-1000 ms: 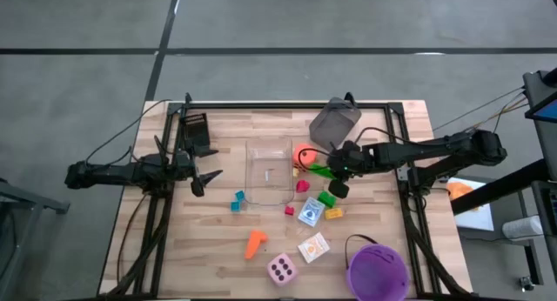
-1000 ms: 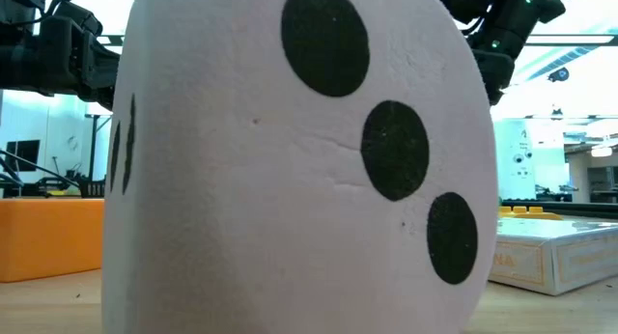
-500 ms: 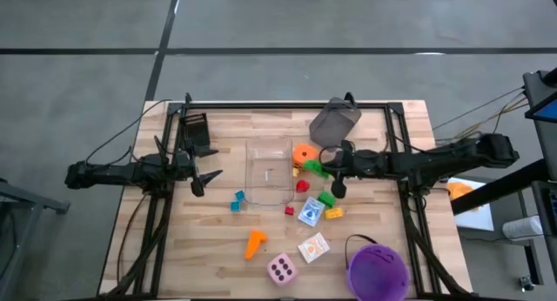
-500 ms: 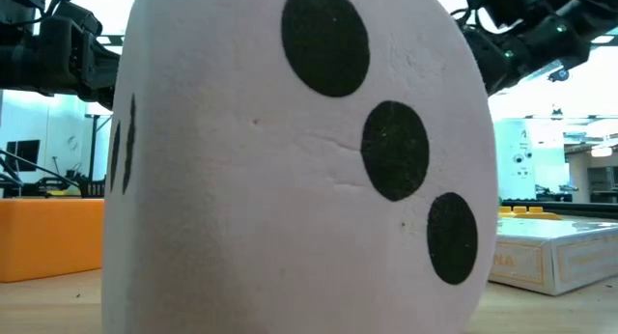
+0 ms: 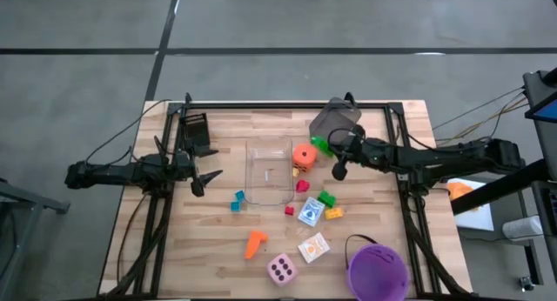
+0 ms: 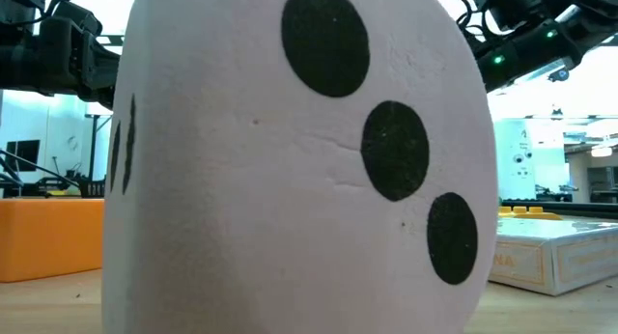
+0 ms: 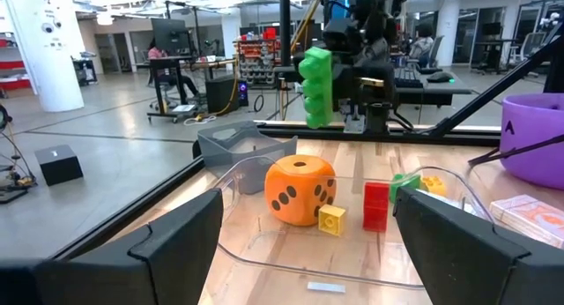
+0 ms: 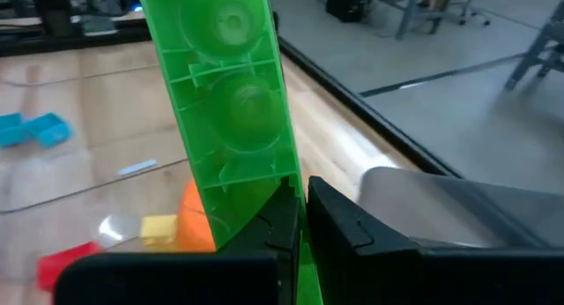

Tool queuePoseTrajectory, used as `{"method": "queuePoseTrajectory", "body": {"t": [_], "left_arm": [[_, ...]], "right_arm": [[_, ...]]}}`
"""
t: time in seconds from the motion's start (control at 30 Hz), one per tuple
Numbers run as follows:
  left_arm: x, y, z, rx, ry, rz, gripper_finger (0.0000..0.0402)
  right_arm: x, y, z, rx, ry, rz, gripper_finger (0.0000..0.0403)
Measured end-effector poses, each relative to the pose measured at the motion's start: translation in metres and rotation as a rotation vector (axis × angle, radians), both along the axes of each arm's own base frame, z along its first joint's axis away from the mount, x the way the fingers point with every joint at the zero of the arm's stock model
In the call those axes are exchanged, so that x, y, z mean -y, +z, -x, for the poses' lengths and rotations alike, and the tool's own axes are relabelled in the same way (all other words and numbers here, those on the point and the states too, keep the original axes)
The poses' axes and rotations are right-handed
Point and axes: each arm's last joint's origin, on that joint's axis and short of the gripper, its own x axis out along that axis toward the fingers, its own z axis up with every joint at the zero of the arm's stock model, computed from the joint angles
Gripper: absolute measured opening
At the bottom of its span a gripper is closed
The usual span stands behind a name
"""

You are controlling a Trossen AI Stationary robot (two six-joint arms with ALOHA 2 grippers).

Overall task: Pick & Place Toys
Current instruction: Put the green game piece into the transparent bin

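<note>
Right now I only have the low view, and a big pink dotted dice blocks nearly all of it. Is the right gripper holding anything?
Observer: Yes. The right gripper is shut on a long green brick, lifted off the table.
Operator: Where is it?
Observer: Between the orange dice and the grey bin.
Operator: And the left arm?
Observer: The left gripper waits open, left of the clear tray.

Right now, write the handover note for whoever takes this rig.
Right gripper: shut on a long green brick, held in the air between the grey bin and the orange die.
Left gripper: open, empty, waiting left of the clear tray.
Done: nothing visibly in the tray yet.
Left: teal bricks, orange peg, pink die, picture cards, and small red, yellow and green bricks on the table.
</note>
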Motion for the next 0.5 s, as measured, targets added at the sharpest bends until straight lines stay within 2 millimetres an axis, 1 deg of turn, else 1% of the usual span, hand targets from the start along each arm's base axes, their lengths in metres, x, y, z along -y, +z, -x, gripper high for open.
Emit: {"method": "queuePoseTrajectory", "body": {"t": [0.1, 0.23, 0.4, 0.5], "left_arm": [[0.0, 0.0, 0.0, 0.0, 0.0, -0.001, 0.0335], [0.0, 0.0, 0.0, -0.001, 0.0, -0.001, 0.0335], [0.0, 0.0, 0.0, 0.0, 0.0, 0.002, 0.0335], [0.0, 0.0, 0.0, 0.001, 0.0, 0.002, 0.0335]], "right_arm": [[0.005, -0.001, -0.003, 0.014, 0.002, 0.004, 0.0018], [0.009, 0.0, -0.01, 0.068, 0.051, 0.01, 0.0018], [0.013, -0.002, -0.024, 0.166, 0.106, 0.021, 0.0018], [0.015, -0.005, -0.036, 0.202, 0.167, 0.013, 0.0018]]}}
